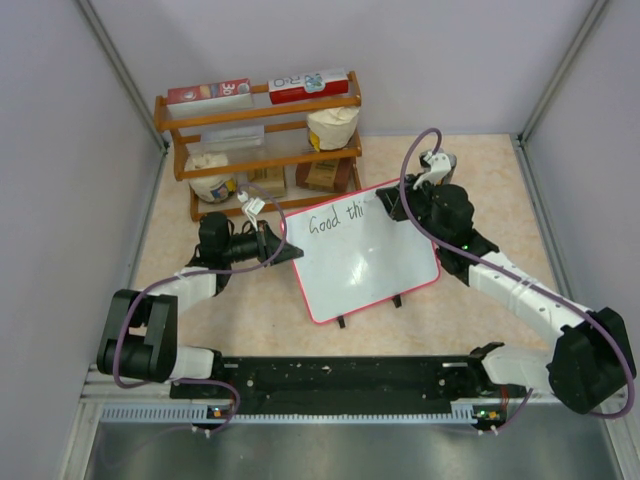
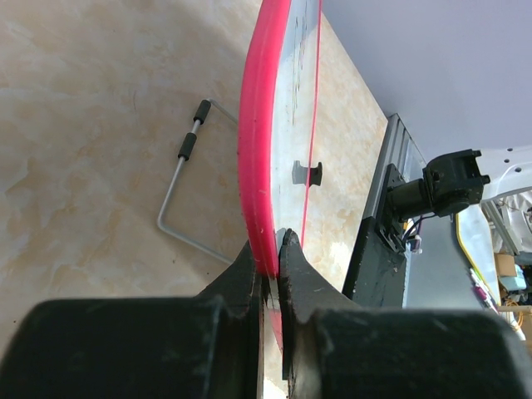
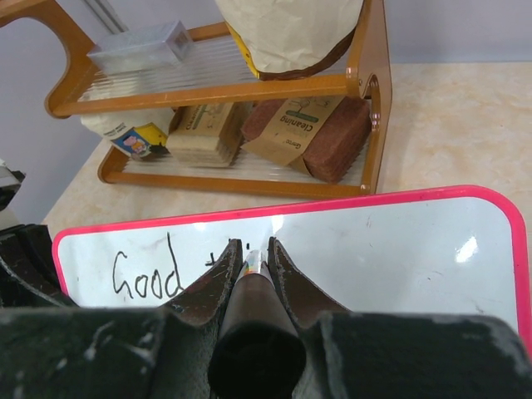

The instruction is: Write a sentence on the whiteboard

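The whiteboard [image 1: 375, 262], white with a red-pink frame, stands tilted in the middle of the table. The sentence [image 1: 338, 219] in black marker reads "Good thi" along its top. My left gripper [image 1: 287, 250] is shut on the board's left edge; in the left wrist view the fingers [image 2: 270, 249] pinch the red frame [image 2: 256, 141]. My right gripper [image 1: 388, 206] is at the board's top, shut on a black marker [image 3: 253, 332]. The marker points at the whiteboard [image 3: 391, 249] just right of "Good thi" [image 3: 145, 278]. Its tip is hidden between the fingers.
A wooden rack [image 1: 260, 140] with boxes, bags and sponges stands close behind the board. A bent metal wire stand [image 2: 179, 179] lies on the table behind the board. Two black clip feet [image 1: 345, 322] hold the board's lower edge. Grey walls close in both sides.
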`<state>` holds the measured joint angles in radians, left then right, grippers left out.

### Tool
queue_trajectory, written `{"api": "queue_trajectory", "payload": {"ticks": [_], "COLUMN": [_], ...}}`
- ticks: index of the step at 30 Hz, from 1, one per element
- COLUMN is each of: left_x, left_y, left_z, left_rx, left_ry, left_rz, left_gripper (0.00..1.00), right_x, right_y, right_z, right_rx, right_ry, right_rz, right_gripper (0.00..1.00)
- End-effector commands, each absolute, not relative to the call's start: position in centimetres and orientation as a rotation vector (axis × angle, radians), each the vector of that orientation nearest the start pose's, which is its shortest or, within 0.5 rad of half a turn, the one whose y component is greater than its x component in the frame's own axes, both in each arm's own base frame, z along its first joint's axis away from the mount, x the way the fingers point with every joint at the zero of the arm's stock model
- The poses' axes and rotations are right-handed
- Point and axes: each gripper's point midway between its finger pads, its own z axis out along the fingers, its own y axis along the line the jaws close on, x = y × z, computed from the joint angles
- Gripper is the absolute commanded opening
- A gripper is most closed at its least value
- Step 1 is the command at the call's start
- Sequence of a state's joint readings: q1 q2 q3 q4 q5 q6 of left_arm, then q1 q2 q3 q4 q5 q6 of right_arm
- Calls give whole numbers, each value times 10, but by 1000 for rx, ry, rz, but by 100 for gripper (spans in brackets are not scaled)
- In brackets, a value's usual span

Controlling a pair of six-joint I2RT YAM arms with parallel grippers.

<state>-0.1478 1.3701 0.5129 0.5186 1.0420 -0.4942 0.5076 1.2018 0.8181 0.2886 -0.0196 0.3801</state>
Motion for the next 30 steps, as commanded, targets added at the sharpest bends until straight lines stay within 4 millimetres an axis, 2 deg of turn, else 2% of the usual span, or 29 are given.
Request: {"api": "queue_trajectory", "payload": {"ticks": [1, 11, 22, 30], "left_x": [251, 251, 251, 251], "left_y": [-205, -205, -205, -205], "left_z": [102, 100, 101, 100], "left_rx": [574, 571, 572, 572], "left_ry": [1977, 1982, 1982, 1983], "left_rz": [-1319, -1319, -1321, -1321], "left_gripper": [0, 0, 0, 0], "right_x": [361, 364, 352, 349], "right_y": [212, 216, 208, 208], "right_z": [265, 247, 226, 221], "right_rx": [-118, -131, -143, -146], "right_ry": [1684, 1733, 1788, 1794], "right_rz": [650, 645, 613, 617], "right_gripper": [0, 0, 0, 0]}}
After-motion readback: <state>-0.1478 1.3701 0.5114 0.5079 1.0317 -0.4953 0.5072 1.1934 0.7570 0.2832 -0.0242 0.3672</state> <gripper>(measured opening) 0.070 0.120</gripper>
